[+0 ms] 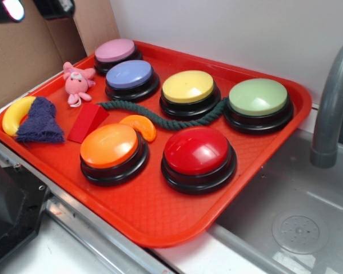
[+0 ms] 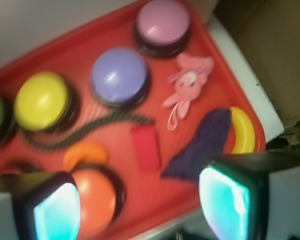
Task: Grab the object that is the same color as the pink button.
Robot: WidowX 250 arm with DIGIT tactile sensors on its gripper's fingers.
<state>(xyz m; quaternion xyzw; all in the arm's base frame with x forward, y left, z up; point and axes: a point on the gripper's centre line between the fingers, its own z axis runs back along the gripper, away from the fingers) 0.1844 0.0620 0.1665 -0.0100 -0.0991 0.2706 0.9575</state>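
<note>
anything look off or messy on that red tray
Nothing is spilled or broken. The dark green rope snakes loosely between the buttons, and the crumpled purple cloth lies partly over the yellow banana toy. The small pink plush animal sprawls beside the pale pink dome button.

In the wrist view we see our two fingers (image 2: 57,207) as blocky black housings with rounded corners, each faced with a glowing cyan-white pad. In the exterior view only dark, glossy black parts of our body show at the top left corner, one catching a bright highlight.
</note>
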